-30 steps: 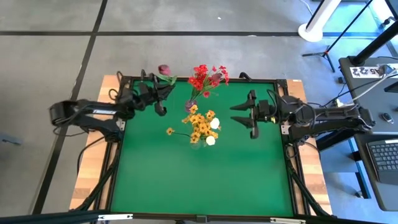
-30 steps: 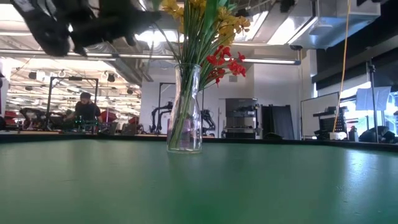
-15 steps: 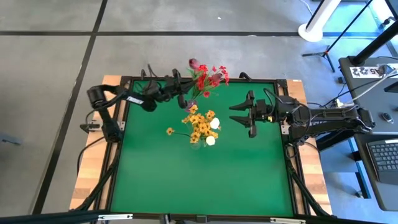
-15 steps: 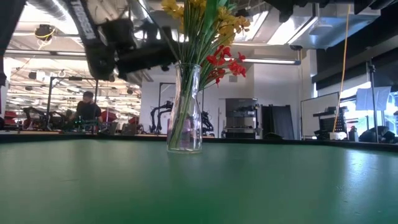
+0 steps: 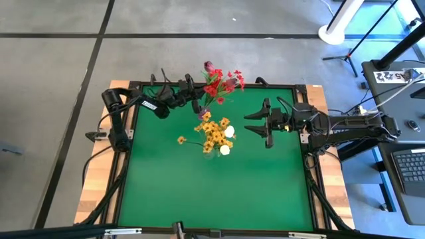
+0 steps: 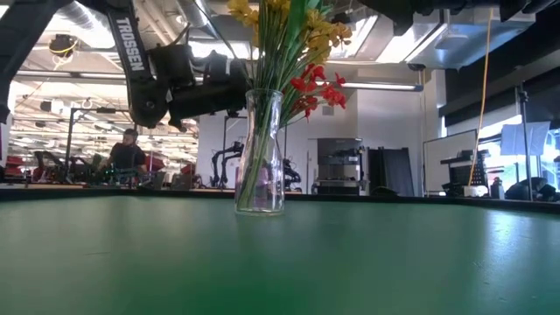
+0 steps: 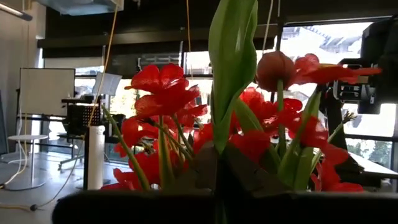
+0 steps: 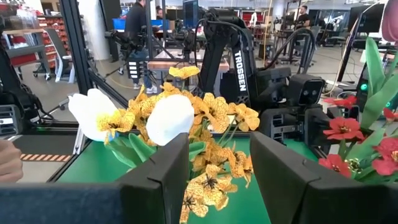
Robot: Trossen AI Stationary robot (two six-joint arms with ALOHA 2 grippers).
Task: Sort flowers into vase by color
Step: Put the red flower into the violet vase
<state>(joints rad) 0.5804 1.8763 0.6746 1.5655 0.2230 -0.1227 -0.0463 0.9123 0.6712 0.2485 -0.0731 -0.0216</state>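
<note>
While the right arm waits with its gripper (image 5: 255, 125) raised over the right half of the green desk (image 5: 212, 192), the left arm reaches along the far edge toward the flowers. Its gripper (image 5: 196, 103) sits beside a bunch of red blooms (image 5: 222, 83) at the far middle of the desk. In the left wrist view its fingers (image 7: 245, 174) are clamped on a green stem (image 7: 230, 68) that rises between them, with a dark-red bud (image 7: 275, 67) and red blooms crowding close around (the bud also shows from above, just past the far edge, at the left end of the red bunch).

Near the centre of the desk stands a clear glass vase (image 6: 261, 157), upright, holding long green stems. From above, yellow-orange blooms (image 5: 212, 133) and two white buds (image 5: 226, 141) spread over it. The red bunch lies just beyond the vase, toward the far edge; its vase cannot be made out clearly from above.

The right gripper's fingers (image 8: 161, 171) stand well apart, pointing left at the yellow and white flowers without touching them.

Beyond the desk, in the low view, a person (image 6: 128, 156) sits at a bench in the workshop.
</note>
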